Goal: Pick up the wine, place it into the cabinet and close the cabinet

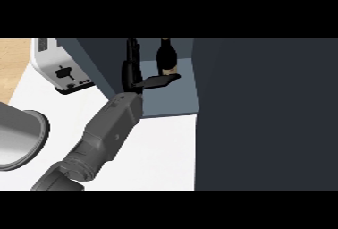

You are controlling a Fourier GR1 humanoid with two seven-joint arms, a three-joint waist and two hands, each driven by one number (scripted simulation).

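Observation:
The wine bottle (166,57), dark with a pale label, stands upright inside the open cabinet (173,100), near its back. My left hand (134,71) reaches into the cabinet just left of the bottle. Its fingers point straight toward the back and its thumb sticks out to the right, ending at the bottle's lower part. The hand is open and not wrapped round the bottle. Its grey forearm (109,129) runs in from the lower left. The right hand does not show.
A wide dark cabinet panel (264,116) fills the right side of the view. A white toaster (61,69) stands on the white counter (165,152) at the upper left. The rim of a round metal vessel (23,138) shows at the left edge.

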